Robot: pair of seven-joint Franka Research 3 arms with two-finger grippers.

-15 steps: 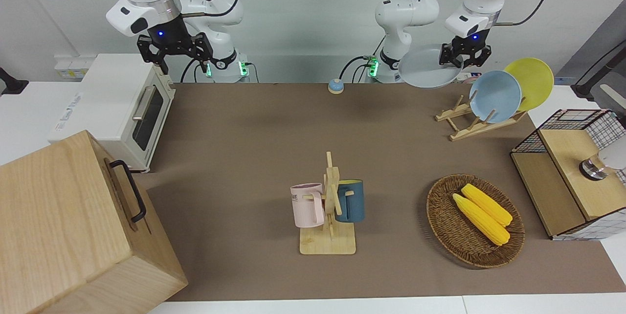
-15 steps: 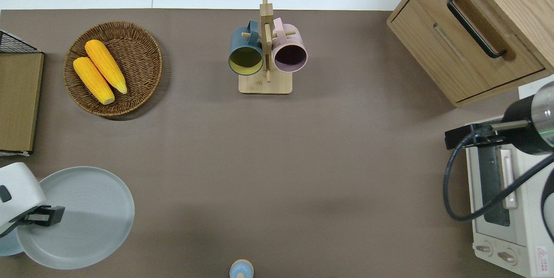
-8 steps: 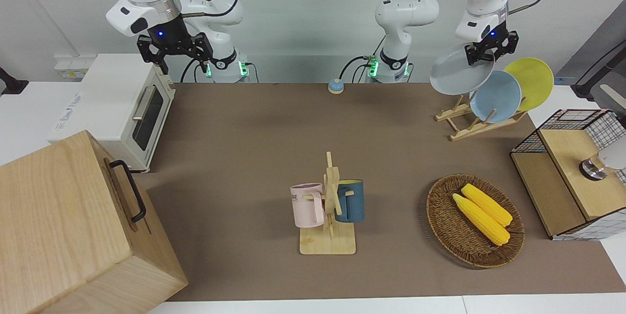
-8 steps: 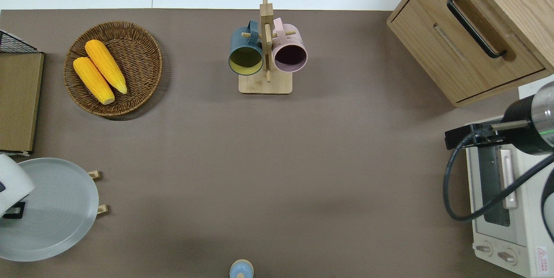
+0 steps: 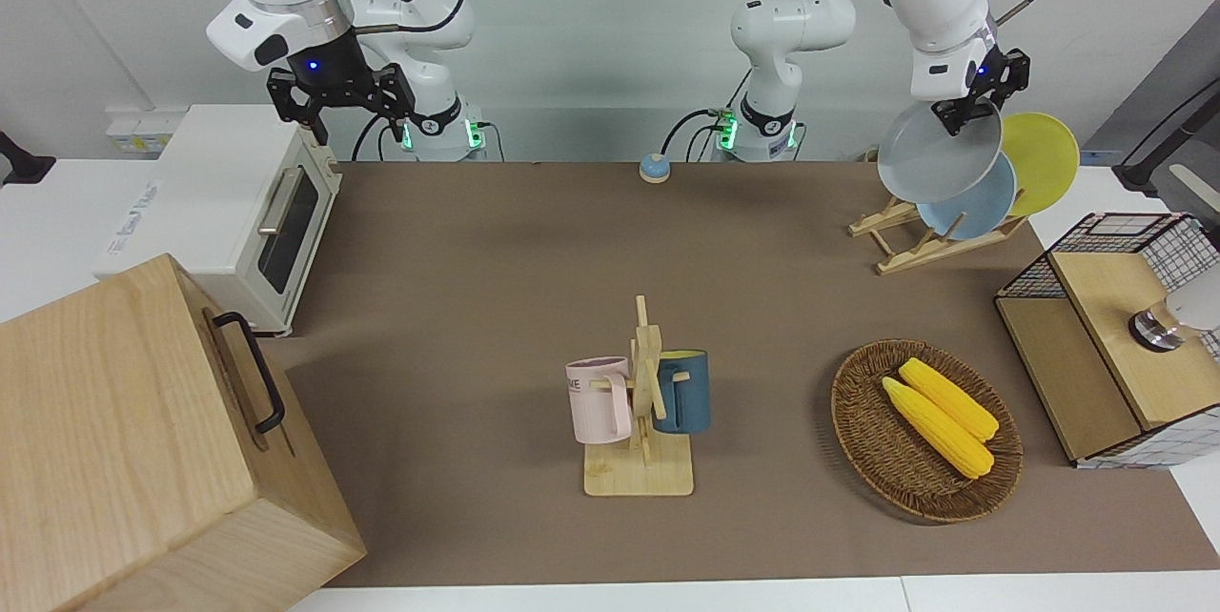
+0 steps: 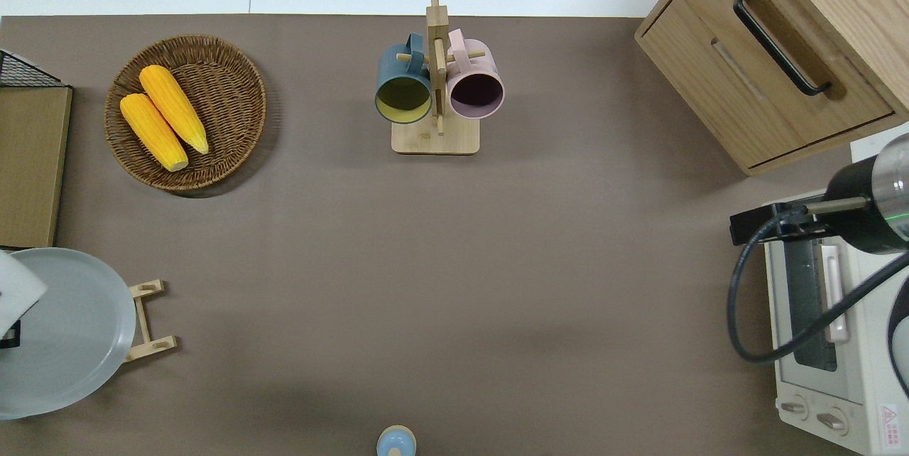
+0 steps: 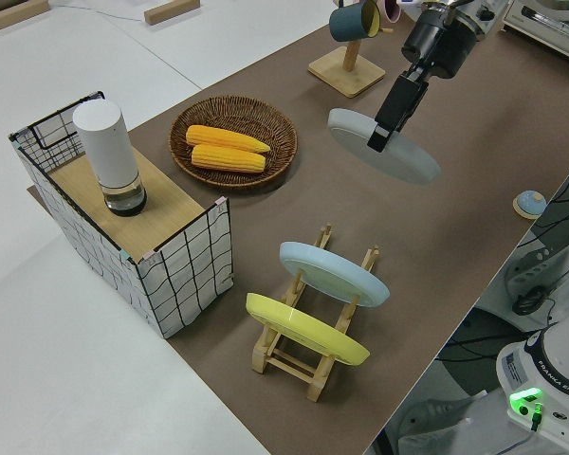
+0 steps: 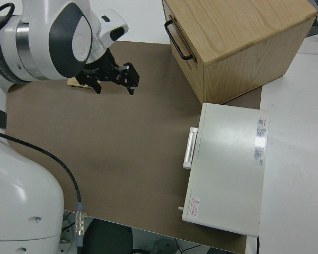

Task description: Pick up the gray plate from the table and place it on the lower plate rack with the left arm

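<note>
The gray plate [image 5: 937, 154] hangs tilted in the air, gripped at its upper rim by my left gripper [image 5: 969, 107]. In the overhead view the plate [image 6: 64, 332] and the gripper [image 6: 7, 335] are over the lower plate rack [image 6: 147, 321] and hide most of it. The left side view shows the plate [image 7: 384, 147] held by the gripper [image 7: 387, 121]. The rack [image 5: 910, 248] stands on the table [image 5: 477, 288] and holds a sky-blue plate [image 5: 982, 204] and a yellow plate [image 5: 1047, 150]. My right gripper [image 5: 355, 129] is parked and open.
A mug tree [image 5: 640, 402] with a pink and a blue mug stands mid-table. A wicker basket [image 5: 863, 440] holds two corn cobs. A wire-sided shelf [image 5: 1115, 336] is beside the rack. A toaster oven [image 5: 238, 212] and a wooden cabinet [image 5: 143, 440] are at the right arm's end.
My left gripper has carried the gray plate toward the left arm's end of the table, over the rack, and tilted it steeper. The right arm has not moved.
</note>
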